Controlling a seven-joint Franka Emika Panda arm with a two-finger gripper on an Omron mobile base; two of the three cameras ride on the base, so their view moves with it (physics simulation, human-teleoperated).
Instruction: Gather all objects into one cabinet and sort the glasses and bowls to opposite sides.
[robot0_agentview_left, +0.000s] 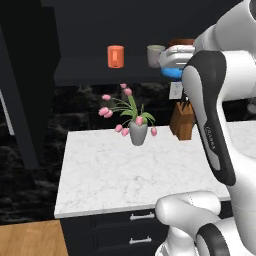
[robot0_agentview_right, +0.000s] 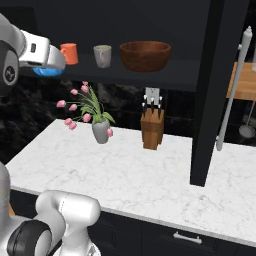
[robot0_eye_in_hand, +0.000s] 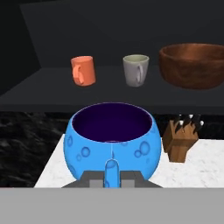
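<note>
My gripper (robot0_eye_in_hand: 112, 169) is shut on the handle of the small blue mug (robot0_eye_in_hand: 111, 142), which it holds in the air just in front of the black cabinet's dark shelf (robot0_eye_in_hand: 52, 94). In the right base view the blue mug (robot0_agentview_right: 46, 71) hangs under the white hand, left of the shelf's front edge (robot0_agentview_right: 150, 79). An orange mug (robot0_agentview_right: 69, 53), a grey mug (robot0_agentview_right: 102, 56) and the big brown wooden bowl (robot0_agentview_right: 145, 55) stand in a row on that shelf. In the left base view the blue mug (robot0_agentview_left: 172, 73) peeks out beside the grey mug (robot0_agentview_left: 155, 55). The glasses are the mugs.
Below the shelf on the white marble counter (robot0_agentview_right: 150, 175) stand a grey tulip vase (robot0_agentview_right: 100, 131) and a wooden knife block (robot0_agentview_right: 152, 127). The cabinet's tall black door (robot0_agentview_right: 212, 90) stands open at the right, with its silvery bar handle (robot0_agentview_right: 234, 85). Drawers run under the counter.
</note>
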